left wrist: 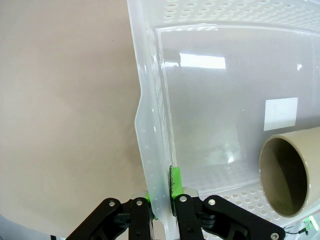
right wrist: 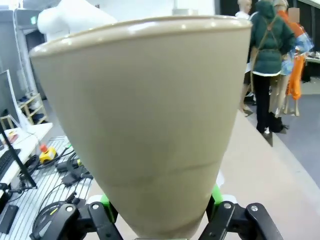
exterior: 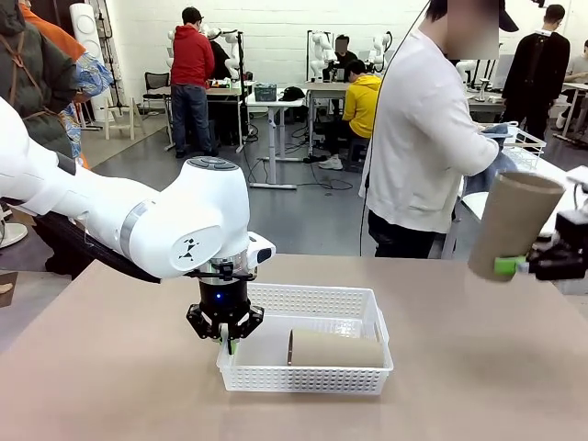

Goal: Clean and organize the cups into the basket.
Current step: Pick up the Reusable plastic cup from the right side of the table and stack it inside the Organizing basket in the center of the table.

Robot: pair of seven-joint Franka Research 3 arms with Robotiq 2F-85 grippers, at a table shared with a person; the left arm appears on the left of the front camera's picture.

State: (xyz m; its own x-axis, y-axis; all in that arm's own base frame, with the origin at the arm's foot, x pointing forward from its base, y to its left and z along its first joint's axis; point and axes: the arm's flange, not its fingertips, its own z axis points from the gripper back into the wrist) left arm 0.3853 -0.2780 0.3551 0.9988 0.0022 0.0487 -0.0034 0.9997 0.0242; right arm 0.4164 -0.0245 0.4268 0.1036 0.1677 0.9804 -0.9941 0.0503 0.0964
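The white lattice-walled basket [exterior: 303, 378] sits on the table in front of me. One tan cup [exterior: 335, 349] lies on its side inside it, its open mouth [left wrist: 290, 175] facing the left end. My left gripper [exterior: 226, 344] points down at the basket's left end, shut on that end wall [left wrist: 150, 100], one finger inside and one outside [left wrist: 162, 192]. At the far right my right gripper [exterior: 514, 266] holds a second tan cup [exterior: 514, 225] tilted in the air above the table. Its green pads press both sides of the cup's narrow base [right wrist: 145, 125].
A person in a white top [exterior: 423, 138] stands at the table's far side, turned toward a side table with a white wire basket [exterior: 528, 147]. Bare tan tabletop [exterior: 110, 386] spreads left of the basket and in front of it.
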